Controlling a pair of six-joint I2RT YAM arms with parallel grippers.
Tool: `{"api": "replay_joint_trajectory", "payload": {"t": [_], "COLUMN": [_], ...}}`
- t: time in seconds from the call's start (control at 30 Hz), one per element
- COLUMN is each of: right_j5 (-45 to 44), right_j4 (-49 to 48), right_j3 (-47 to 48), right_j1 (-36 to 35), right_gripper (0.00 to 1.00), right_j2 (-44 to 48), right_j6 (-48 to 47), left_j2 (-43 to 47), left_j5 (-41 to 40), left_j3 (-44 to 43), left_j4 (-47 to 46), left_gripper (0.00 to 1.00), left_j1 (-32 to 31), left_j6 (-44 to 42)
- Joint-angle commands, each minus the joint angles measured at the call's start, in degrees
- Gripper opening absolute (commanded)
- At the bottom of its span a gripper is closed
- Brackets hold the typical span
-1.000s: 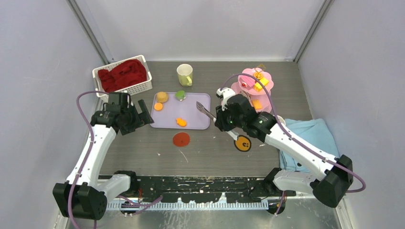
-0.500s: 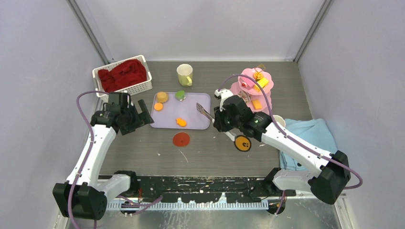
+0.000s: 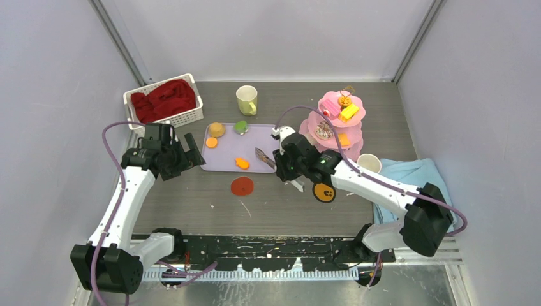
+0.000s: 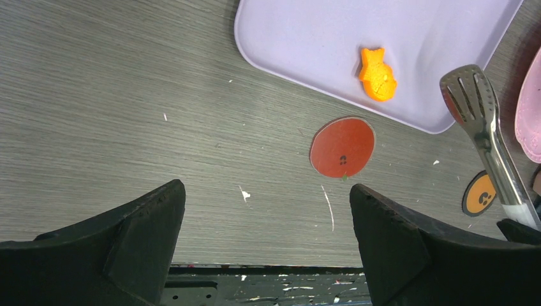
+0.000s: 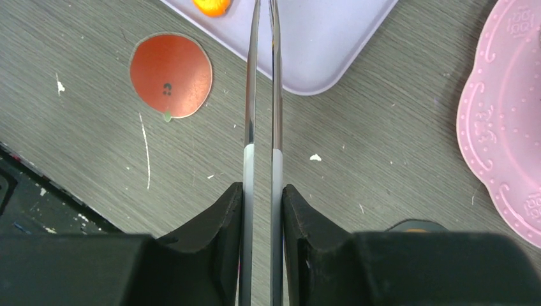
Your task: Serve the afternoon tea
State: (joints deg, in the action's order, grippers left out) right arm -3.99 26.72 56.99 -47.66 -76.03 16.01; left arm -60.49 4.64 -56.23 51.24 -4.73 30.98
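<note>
Near row: two discs on the table, red disc (image 3: 242,186) at the tray's 6, orange disc (image 3: 324,192) at its 4.

Right gripper (image 3: 284,167) clamped on tongs (image 3: 263,157). Their long axis runs 4–10, tips toward 10, over the tray (image 3: 255,137) near-right corner.

Fish sweet (image 3: 242,163) just beyond the tips, axis about 10–4, tail at 10.

Change: right arm has swung toward 9; pale mug (image 3: 369,164) now uncovered.

Left gripper (image 3: 190,150) jaws wide apart at the tray's 9, unmoved.

Four sweets on the tray. Two mugs; green mug (image 3: 247,99) at 12. One stand (image 3: 335,121) at 2.
</note>
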Motion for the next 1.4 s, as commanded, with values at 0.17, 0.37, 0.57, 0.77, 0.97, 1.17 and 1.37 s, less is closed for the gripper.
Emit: {"api": "replay_joint_trajectory", "payload": {"t": [0.17, 0.37, 0.57, 0.77, 0.97, 1.17, 1.37], "right_j5": [-1.91, -2.25, -3.79, -3.55, -4.29, -4.95, -7.77], "right_j4": [-6.38, -6.6, -6.72, -6.68, -6.9, -6.93, -4.47], "right_j3": [6.24, 7.33, 7.44, 8.11, 8.94, 9.76, 10.91], "right_j1": [-3.98, -5.97, -6.34, -7.36, -9.12, -9.86, -10.26], "right_gripper": [0.34, 0.36, 0.39, 0.44, 0.46, 0.47, 0.47], "right_j2": [-7.29, -8.57, -7.38, -7.56, -9.98, -11.9, -13.71], "right_j6": [-0.92, -1.03, -0.56, -0.13, 0.56, 0.69, 0.52], "left_j2": [0.53, 0.33, 0.42, 0.55, 0.48, 0.81, 0.73], "left_j5": [-0.32, -0.16, -0.16, -0.17, -0.05, -0.32, -0.48], "left_j3": [-0.54, -0.55, -0.64, -0.64, -0.51, -0.42, -0.22], "left_j4": [-1.51, -1.61, -1.63, -1.59, -1.59, -1.5, -1.53], "left_gripper": [1.0, 1.0, 1.0, 1.0, 1.0, 1.0, 1.0], "left_j1": [0.41, 0.41, 0.41, 0.41, 0.42, 0.43, 0.43], "left_j6": [-1.05, -1.1, -1.25, -1.36, -1.49, -1.79, -1.91]}}
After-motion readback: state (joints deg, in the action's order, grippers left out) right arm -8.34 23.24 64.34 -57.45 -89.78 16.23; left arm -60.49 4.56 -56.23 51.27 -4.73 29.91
